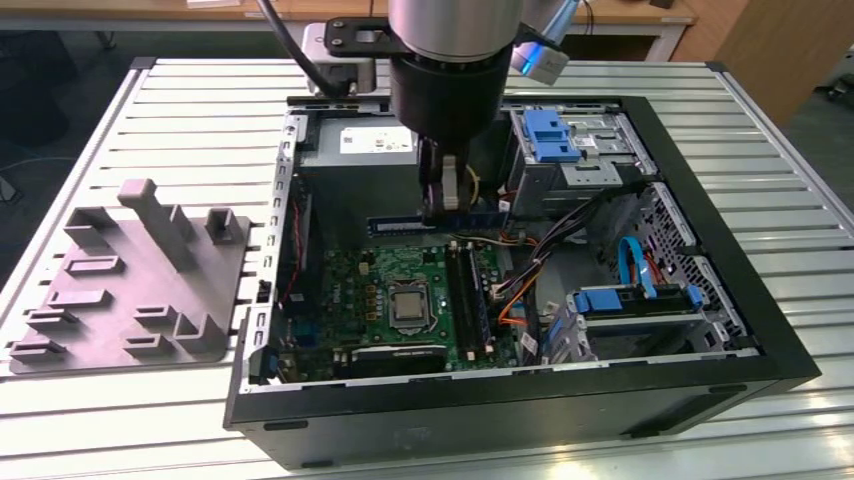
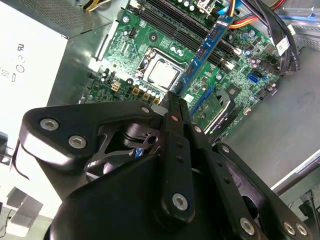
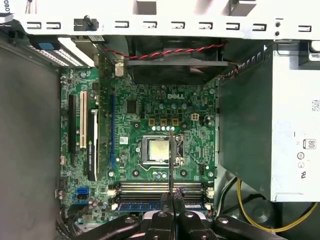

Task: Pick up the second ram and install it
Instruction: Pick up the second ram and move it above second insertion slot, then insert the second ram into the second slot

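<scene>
step in hand: carry and place. the pickup looks done, the install is not yet done.

gripper hangs inside the open computer case, over the end of the motherboard nearest the power supply. the jaws are pinched narrow on the second ram, clamping its flat faces. the stick is in the air, clear of the board and not in any slot.

memory slots lie just below and beside it. in the exterior view the held stick runs across the line of the slots, and in the second wrist view it crosses over them too. judgement: it is not lined up for seating as it stands.

in the first wrist view a seated stick with a blue label appears to fill the slot closest to the gripper; the others beside it look free, though i cannot be sure.

grey holder block sits on the table at the exterior view's left, close beside the case.

what seating calls for, as i judge it: long edge parallel to a free slot, notch matched, end clips open, a straight square push. risks: skewed entry, cables near the slots.
</scene>
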Tool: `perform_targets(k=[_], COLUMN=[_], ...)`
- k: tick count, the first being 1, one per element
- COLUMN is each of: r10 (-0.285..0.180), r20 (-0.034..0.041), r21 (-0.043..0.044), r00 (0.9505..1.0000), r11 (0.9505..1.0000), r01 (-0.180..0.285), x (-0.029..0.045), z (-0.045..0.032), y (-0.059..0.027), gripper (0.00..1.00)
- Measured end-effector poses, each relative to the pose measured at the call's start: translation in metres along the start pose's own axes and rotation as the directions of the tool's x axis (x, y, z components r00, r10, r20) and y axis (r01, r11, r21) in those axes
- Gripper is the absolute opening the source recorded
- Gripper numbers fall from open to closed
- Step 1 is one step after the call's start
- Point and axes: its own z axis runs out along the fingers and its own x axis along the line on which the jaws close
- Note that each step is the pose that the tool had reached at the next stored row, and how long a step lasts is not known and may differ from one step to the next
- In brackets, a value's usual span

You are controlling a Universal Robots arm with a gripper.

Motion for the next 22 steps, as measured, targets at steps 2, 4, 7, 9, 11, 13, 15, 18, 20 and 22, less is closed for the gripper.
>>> perform_targets(k=[2,4,7,9,11,13,15,18,20,22], r10=[0.000,0.000,0.000,0.000,-0.001,-0.002,-0.002,0.034,0.070,0.108], r20=[-0.0001,0.0001,0.0001,0.0000,0.0001,0.0000,0.0000,0.0002,0.0001,0.0001], r21=[0.0000,0.0000,0.0000,0.0000,0.0000,0.0000,0.0000,0.0008,0.0015,0.0024], r00=[1.0000,1.0000,1.0000,1.0000,1.0000,1.0000,1.0000,0.9994,0.9975,0.9942], r11=[1.0000,1.0000,1.0000,1.0000,1.0000,1.0000,1.0000,0.9994,0.9975,0.9942], r01=[0.000,0.000,0.000,0.000,0.001,0.002,0.002,-0.034,-0.070,-0.108], x=[0.0000,0.0000,0.0001,0.0000,0.0000,0.0000,0.0000,0.0000,0.0001,0.0001], z=[0.0003,0.0010,0.0011,0.0012,0.0013,0.0013,0.0013,0.0018,0.0022,0.0028], y=[0.0000,0.0000,0.0000,0.0000,0.0000,0.0000,0.0000,0.0000,0.0000,0.0000], gripper=[0.12,0.12,0.12,0.12,0.12,0.12,0.12,0.12,0.12,0.12])
